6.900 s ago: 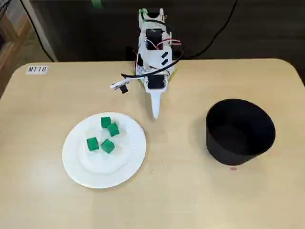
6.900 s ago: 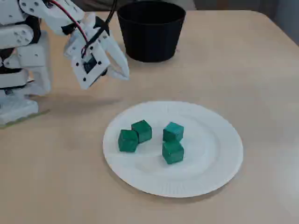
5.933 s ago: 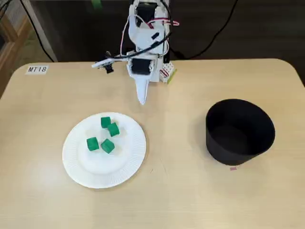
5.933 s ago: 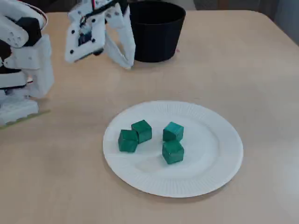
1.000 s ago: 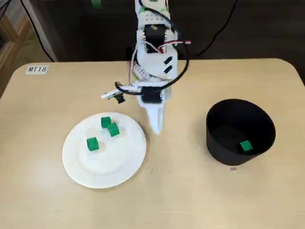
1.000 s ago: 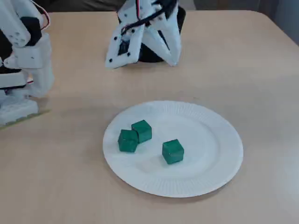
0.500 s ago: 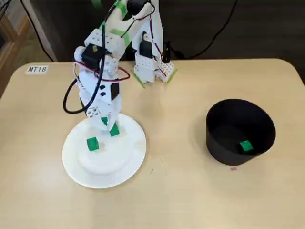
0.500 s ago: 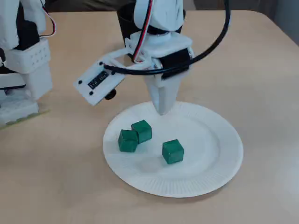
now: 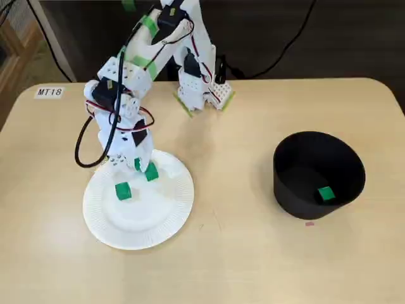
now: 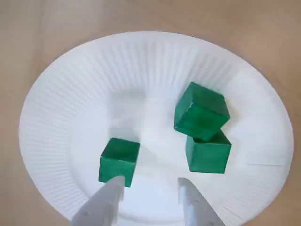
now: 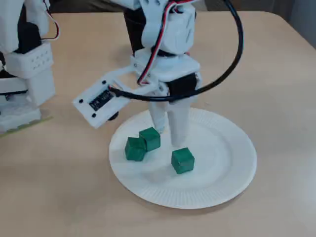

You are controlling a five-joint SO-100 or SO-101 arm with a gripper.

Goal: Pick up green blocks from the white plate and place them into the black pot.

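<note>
Three green blocks lie on the white plate (image 9: pixel 149 218). In the wrist view a lone block (image 10: pixel 119 160) sits just ahead of the left fingertip (image 10: pixel 113 188), and two touching blocks (image 10: pixel 201 112) (image 10: pixel 208 153) lie ahead to the right. My gripper (image 10: pixel 150 182) is open and holds nothing. In a fixed view the gripper (image 11: pixel 170 136) points down over the plate (image 11: pixel 222 158), between the pair (image 11: pixel 150 138) (image 11: pixel 135 148) and the lone block (image 11: pixel 182 160). The black pot (image 9: pixel 297 190) holds one green block (image 9: pixel 326 194).
The arm's base (image 9: pixel 199 88) stands at the table's far edge, with cables looping off the arm. A label "MT18" (image 9: pixel 49 92) sits at the far left corner. A small red mark (image 9: pixel 309 223) lies in front of the pot.
One block has gone from the plate into the pot. In the last half second the gripper has come down closer to the plate and its fingers have parted.
</note>
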